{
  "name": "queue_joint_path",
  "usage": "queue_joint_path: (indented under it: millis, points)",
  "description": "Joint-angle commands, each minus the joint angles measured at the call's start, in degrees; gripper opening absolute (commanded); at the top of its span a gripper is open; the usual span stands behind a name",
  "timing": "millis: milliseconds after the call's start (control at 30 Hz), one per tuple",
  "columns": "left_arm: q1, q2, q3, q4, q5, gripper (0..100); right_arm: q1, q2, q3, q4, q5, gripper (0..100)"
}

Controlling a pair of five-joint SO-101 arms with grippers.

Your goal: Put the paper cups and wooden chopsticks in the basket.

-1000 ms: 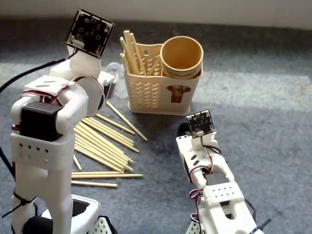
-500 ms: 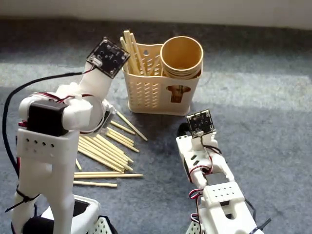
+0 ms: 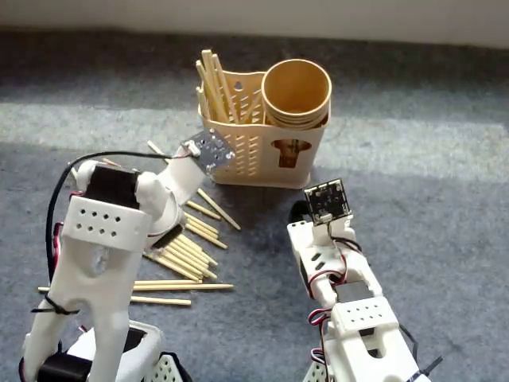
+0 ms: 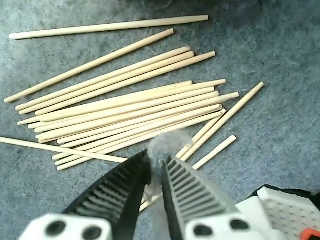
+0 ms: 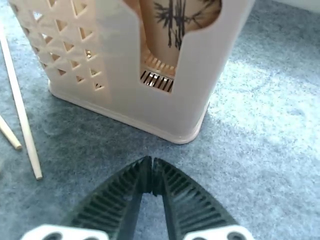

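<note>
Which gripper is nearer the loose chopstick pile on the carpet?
Left. The left gripper hangs directly over the chopstick pile, its tips at the pile's edge. The right gripper sits in front of the basket, off to the pile's side.

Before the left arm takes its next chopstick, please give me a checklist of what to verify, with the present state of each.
1. Reach to the loose chopsticks: ok, the pile lies just ahead of the left gripper.
2. Tip of the left gripper clean: not ok, grey fluff sits at it.
3. The basket upright: ok.
4. The paper cups in the basket: ok, stacked inside.
5. The right gripper out of the way: ok, shut, in front of the basket, not touching it.
</note>
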Motion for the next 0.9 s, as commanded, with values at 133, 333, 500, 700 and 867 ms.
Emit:
queue_joint_path:
  millis: [133, 333, 500, 700, 867]
  points:
    - [-0.22, -16.31, 16.04, -7.12, -3.60, 12, -0.22, -1.01, -0.57, 0.04, 0.62, 2.3]
    - [-0.22, -24.04, 30.46, -12.75, -8.09, 14, -0.22, -1.01, -0.57, 0.04, 0.62, 2.3]
    - [-0.22, -21.76, 35.82, -13.10, -15.82, 14, -0.40, -0.92, -0.57, 0.04, 0.62, 2.3]
    - [-0.13, -18.59, 40.84, -18.55, -20.92, 14, -0.48, -0.92, -0.57, 0.04, 0.62, 2.3]
    - [3.21, -13.32, 45.67, -25.85, -20.92, 14, -0.48, -0.92, -0.57, 0.04, 0.62, 2.3]
